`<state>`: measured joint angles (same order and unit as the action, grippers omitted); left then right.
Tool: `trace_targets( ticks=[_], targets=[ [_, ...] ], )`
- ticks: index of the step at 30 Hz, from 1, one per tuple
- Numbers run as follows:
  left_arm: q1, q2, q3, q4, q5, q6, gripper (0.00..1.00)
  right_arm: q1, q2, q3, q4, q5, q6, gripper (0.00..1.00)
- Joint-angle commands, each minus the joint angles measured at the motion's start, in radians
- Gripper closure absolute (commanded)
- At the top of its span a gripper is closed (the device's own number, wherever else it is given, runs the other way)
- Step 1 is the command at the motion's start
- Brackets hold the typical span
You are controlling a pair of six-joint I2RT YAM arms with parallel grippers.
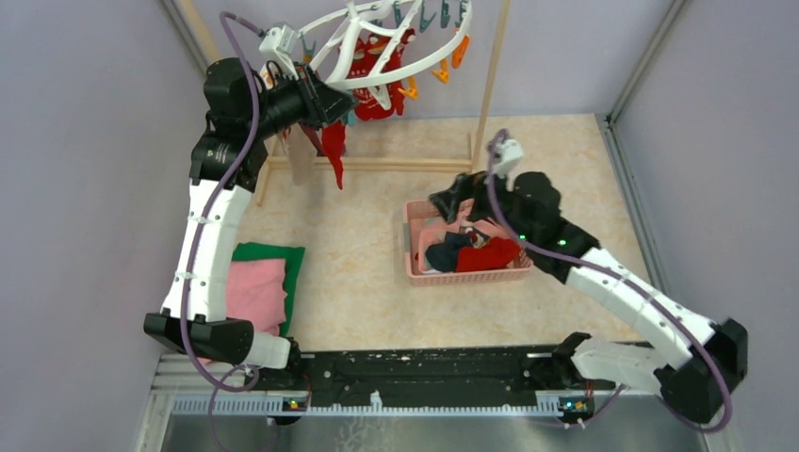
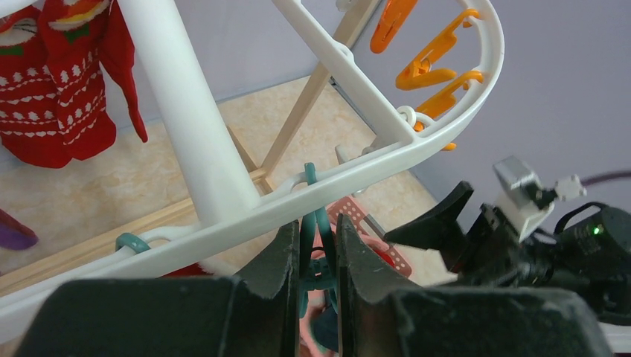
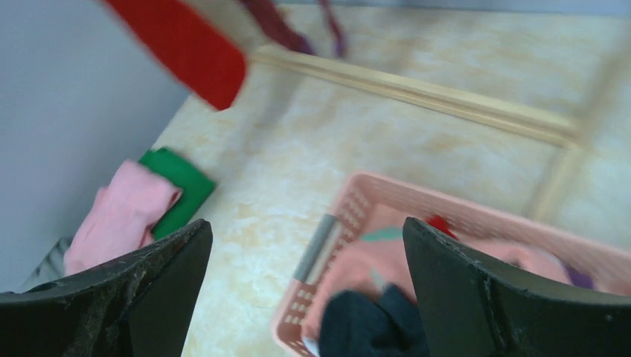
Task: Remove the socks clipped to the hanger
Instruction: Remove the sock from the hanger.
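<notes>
At the back of the table, the hanger (image 1: 377, 42) hangs tilted from the wooden pole frame (image 1: 490, 85), high above the surface. The left gripper (image 1: 330, 102) is raised up to its near rim. In the left wrist view, its two fingers (image 2: 279, 260) stand almost together and are clamped on a teal clip (image 2: 318, 256), which hangs just under the white ring (image 2: 387, 152). Several orange clips (image 2: 431, 67) hang free on the far curve of the ring.

Some socks are clipped to the hanger: a group of red socks with white pattern (image 2: 52, 89) hangs under the middle of it, and one plain red sock (image 1: 334, 151) hangs lower, just beside the left gripper. Other socks (image 1: 471, 252) lie in the pink mesh basket (image 1: 471, 278) in the middle of the table: a red one, a dark navy one and a pink one are visible there.

The right gripper (image 1: 452, 202) hovers over the left end of the basket. Its jaws are wide apart and nothing is between them; in the right wrist view, only the basket with socks in it and the table show in the gap.

The folded pink and green cloths (image 1: 259, 282) lie on the left side of the table, beside the left arm, well apart from the basket.
</notes>
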<state>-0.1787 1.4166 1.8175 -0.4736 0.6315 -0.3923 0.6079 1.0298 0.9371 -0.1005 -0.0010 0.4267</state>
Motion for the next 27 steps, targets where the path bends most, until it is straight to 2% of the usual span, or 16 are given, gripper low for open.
trace_targets(
  ticks=[1,4,8,12,21,23,24,25,26,27],
  targets=[
    [-0.008,-0.006,0.011,0.001,0.052,-0.018,1.00,0.193,0.179,0.045,0.322,-0.070,-0.285,0.01],
    [-0.008,-0.007,0.011,0.002,0.055,-0.020,1.00,0.258,0.335,0.099,0.504,-0.080,-0.381,0.01],
    [-0.008,-0.004,0.014,0.000,0.066,-0.020,1.00,0.290,0.532,0.204,0.716,-0.060,-0.421,0.01],
    [-0.008,-0.002,0.017,-0.008,0.071,-0.015,1.00,0.304,0.693,0.353,0.784,-0.070,-0.401,0.04],
    [-0.008,-0.004,0.015,-0.019,0.083,-0.014,0.99,0.320,0.942,0.624,0.906,-0.049,-0.372,0.19],
    [-0.008,-0.005,0.020,-0.032,0.090,-0.008,0.91,0.319,0.976,0.675,0.898,-0.077,-0.350,0.31],
    [-0.008,-0.005,0.023,-0.041,0.093,-0.002,0.82,0.319,0.986,0.695,0.884,-0.086,-0.345,0.43],
    [-0.007,-0.005,0.030,-0.055,0.100,0.007,0.71,0.319,0.989,0.705,0.871,-0.089,-0.341,0.60],
    [-0.006,-0.003,0.039,-0.076,0.107,0.019,0.55,0.319,0.984,0.703,0.861,-0.087,-0.338,0.86],
    [-0.005,-0.004,0.048,-0.100,0.112,0.032,0.42,0.319,0.970,0.687,0.860,-0.083,-0.338,0.99]
  ],
)
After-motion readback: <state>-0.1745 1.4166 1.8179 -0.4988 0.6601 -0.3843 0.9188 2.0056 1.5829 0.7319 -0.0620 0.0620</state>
